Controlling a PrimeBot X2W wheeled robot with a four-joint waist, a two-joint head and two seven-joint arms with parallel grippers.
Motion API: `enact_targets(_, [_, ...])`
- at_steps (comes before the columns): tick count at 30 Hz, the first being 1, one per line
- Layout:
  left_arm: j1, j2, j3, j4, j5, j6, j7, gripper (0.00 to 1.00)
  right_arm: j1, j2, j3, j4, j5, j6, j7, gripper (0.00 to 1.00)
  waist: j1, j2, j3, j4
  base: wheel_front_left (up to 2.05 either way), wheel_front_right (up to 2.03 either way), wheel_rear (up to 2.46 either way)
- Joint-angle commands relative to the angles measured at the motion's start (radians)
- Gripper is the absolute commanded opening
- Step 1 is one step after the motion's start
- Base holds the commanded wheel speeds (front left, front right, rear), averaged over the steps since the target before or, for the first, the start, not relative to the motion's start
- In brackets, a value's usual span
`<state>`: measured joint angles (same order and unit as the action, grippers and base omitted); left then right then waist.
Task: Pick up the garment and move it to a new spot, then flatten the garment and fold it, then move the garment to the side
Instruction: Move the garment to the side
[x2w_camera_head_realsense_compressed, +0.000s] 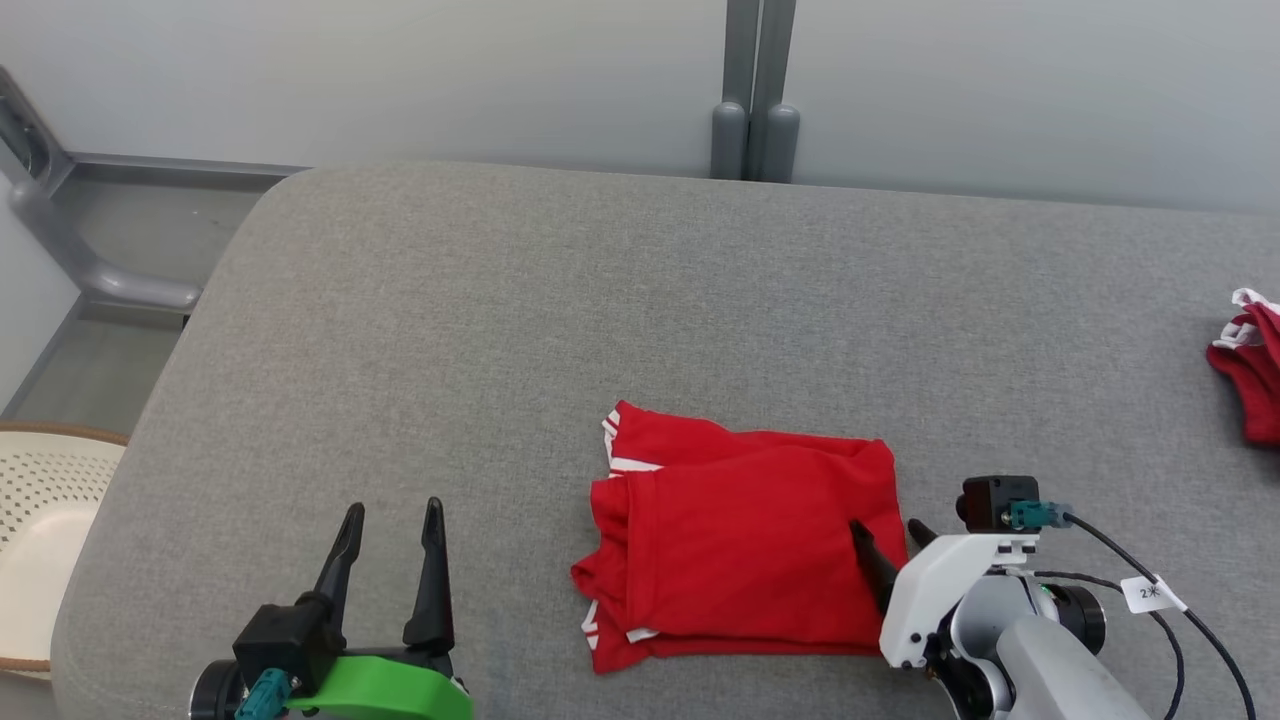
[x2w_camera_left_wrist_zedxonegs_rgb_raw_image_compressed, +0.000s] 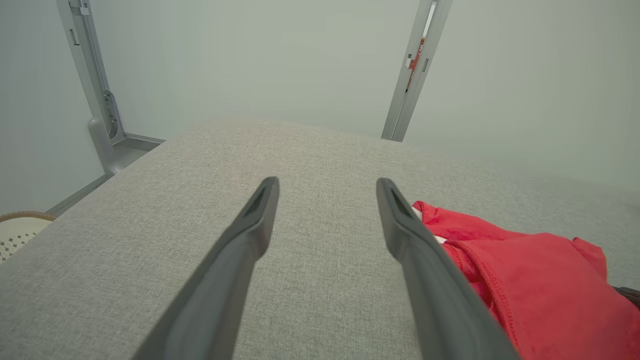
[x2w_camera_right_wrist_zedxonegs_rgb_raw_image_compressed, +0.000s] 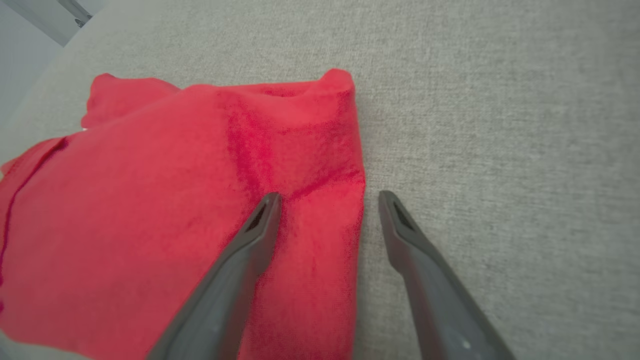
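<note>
The garment (x2w_camera_head_realsense_compressed: 745, 540) is a red piece with white trim, folded into a rough rectangle on the grey padded table (x2w_camera_head_realsense_compressed: 500, 330). My right gripper (x2w_camera_head_realsense_compressed: 890, 535) is open over the garment's right edge. In the right wrist view its fingers (x2w_camera_right_wrist_zedxonegs_rgb_raw_image_compressed: 327, 200) straddle that edge of the garment (x2w_camera_right_wrist_zedxonegs_rgb_raw_image_compressed: 175, 200), one finger above the cloth, the other above bare table. My left gripper (x2w_camera_head_realsense_compressed: 392, 520) stands open at the lower left, apart from the garment and holding nothing. The left wrist view has those fingers (x2w_camera_left_wrist_zedxonegs_rgb_raw_image_compressed: 327, 185) over bare table, the garment (x2w_camera_left_wrist_zedxonegs_rgb_raw_image_compressed: 540, 280) at right.
Another red and white cloth (x2w_camera_head_realsense_compressed: 1250, 365) lies at the table's right edge. A cream perforated basket (x2w_camera_head_realsense_compressed: 40, 540) stands off the table's left side. Grey rails (x2w_camera_head_realsense_compressed: 755, 90) run along the wall behind. A black cable (x2w_camera_head_realsense_compressed: 1180, 620) hangs by my right wrist.
</note>
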<state>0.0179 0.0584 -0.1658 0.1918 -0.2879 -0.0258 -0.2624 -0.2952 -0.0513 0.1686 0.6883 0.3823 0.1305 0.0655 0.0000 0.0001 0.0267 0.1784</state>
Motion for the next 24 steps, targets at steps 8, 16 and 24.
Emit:
enact_targets(8, [-0.017,-0.005,0.019,-0.005,0.019,-0.006,-0.003,1.0,-0.058,-0.014,0.074,0.081,0.119,0.0,0.042,0.0,0.0,-0.0001,0.022,0.014,0.0,0.0,0.0])
enact_targets(16, [-0.028,-0.006,0.026,-0.011,0.026,-0.014,-0.003,1.0,-0.129,-0.074,0.123,0.085,0.163,0.0,-0.049,0.0,0.0,-0.0001,0.038,-0.035,0.0,0.0,0.0])
enact_targets(24, [-0.041,-0.007,0.017,-0.025,0.036,-0.023,-0.003,1.0,-0.188,-0.175,0.128,0.074,0.148,0.0,-0.089,0.0,0.0,-0.0001,0.06,-0.146,0.0,0.0,0.0])
